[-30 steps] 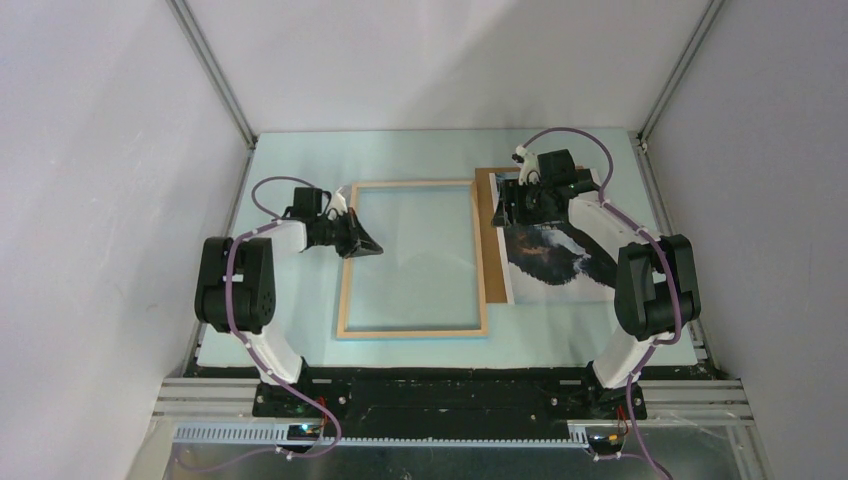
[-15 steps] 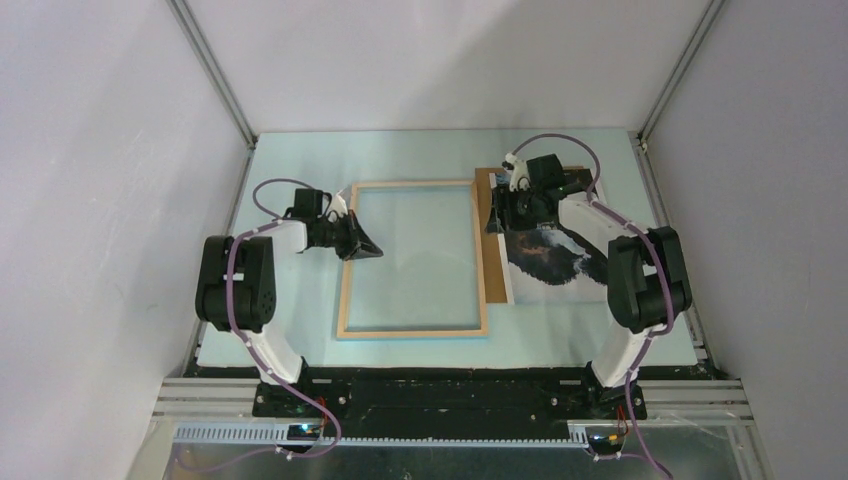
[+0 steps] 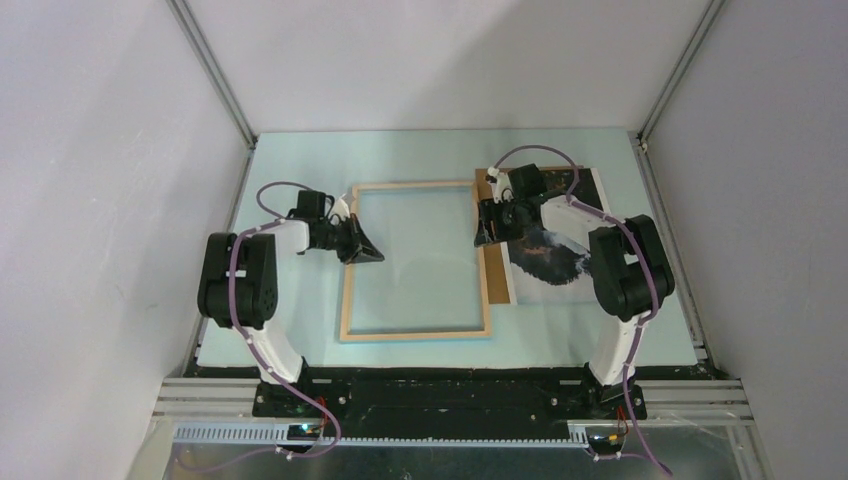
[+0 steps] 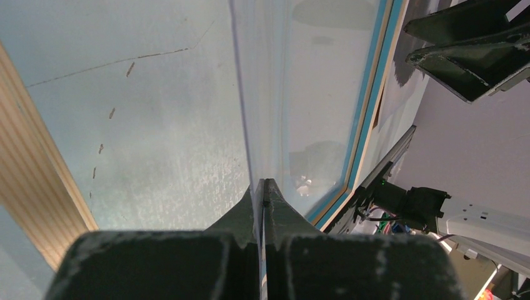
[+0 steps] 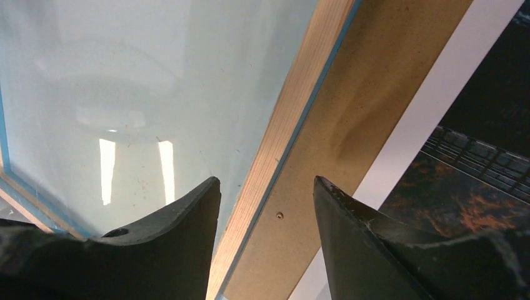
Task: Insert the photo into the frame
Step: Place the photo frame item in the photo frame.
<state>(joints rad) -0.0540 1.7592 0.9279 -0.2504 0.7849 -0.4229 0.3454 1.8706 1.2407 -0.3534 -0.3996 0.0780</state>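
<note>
The frame lies flat mid-table with its pale wood face up; its wood rail has a blue edge. My left gripper sits at the frame's left rail, shut on the edge of a thin clear sheet inside the frame. The photo, dark mountains with a white waterfall, lies picture side up to the right of the frame, on the brown backing board. My right gripper hovers open over the frame's right rail and the board, holding nothing. The photo's white border and dark print show at the right.
A pale teal mat covers the table, with grey enclosure walls and aluminium posts close on three sides. The right gripper's dark fingers show at the top right of the left wrist view.
My right gripper has moved down and slightly left and to the front, near the frame's right rail. The left arm and the frame have shifted slightly to the right.
</note>
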